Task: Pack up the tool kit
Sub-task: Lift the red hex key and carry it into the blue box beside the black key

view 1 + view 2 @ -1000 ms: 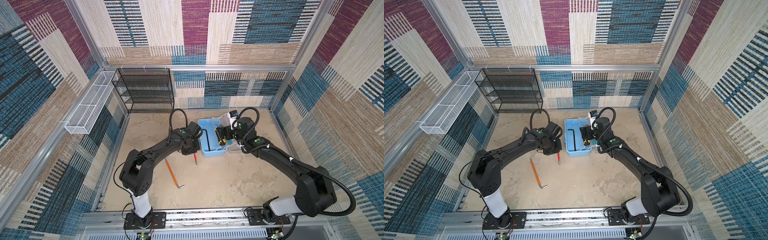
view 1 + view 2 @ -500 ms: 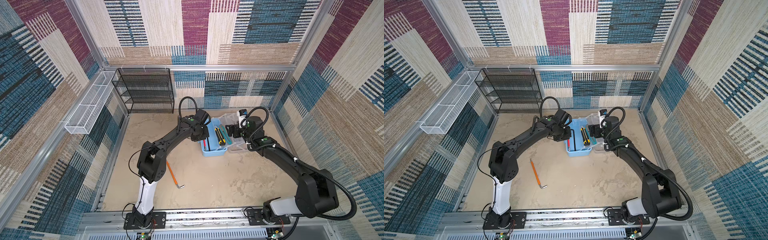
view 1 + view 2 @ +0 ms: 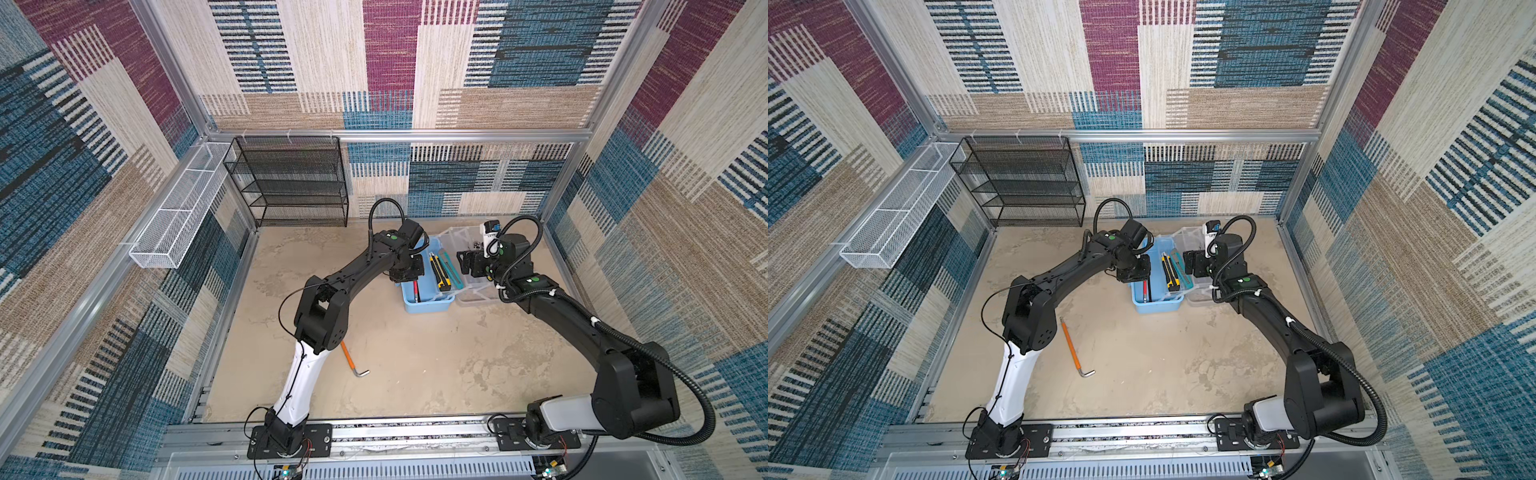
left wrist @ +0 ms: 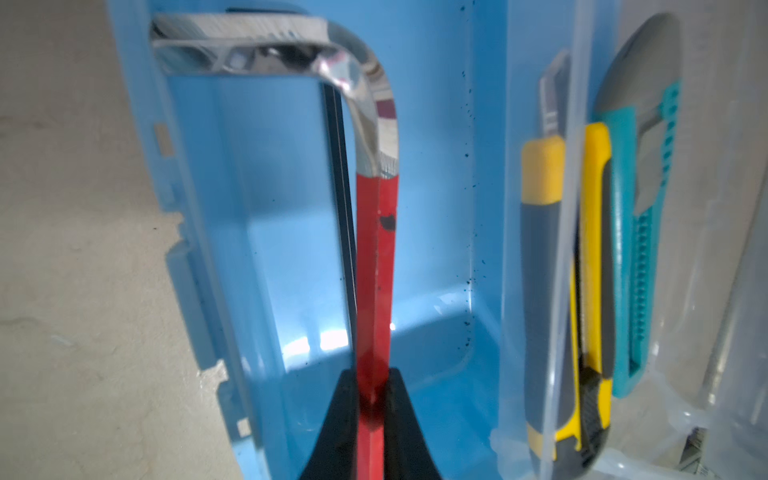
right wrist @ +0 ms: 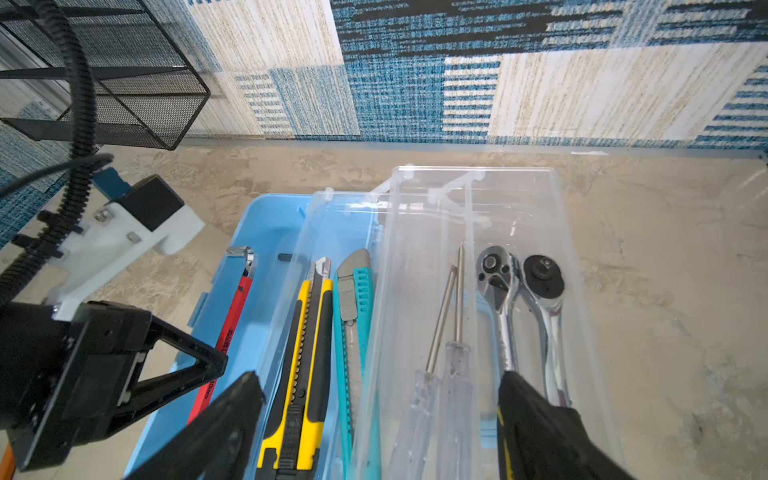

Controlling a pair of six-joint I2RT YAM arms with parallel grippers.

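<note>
Left gripper has swung over the toolbox, clamped on the red hex key; next, I'd say, lower and let go.

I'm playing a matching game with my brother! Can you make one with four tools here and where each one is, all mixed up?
Tools:
1. red hex key
2. orange hex key
3. ratchets
4. yellow knife

Places:
A. beside the screwdrivers
B. pinched in the left gripper
C. lying on the bare table
D. beside the teal knife

Pairs: 1-B, 2-C, 3-A, 4-D.
</note>
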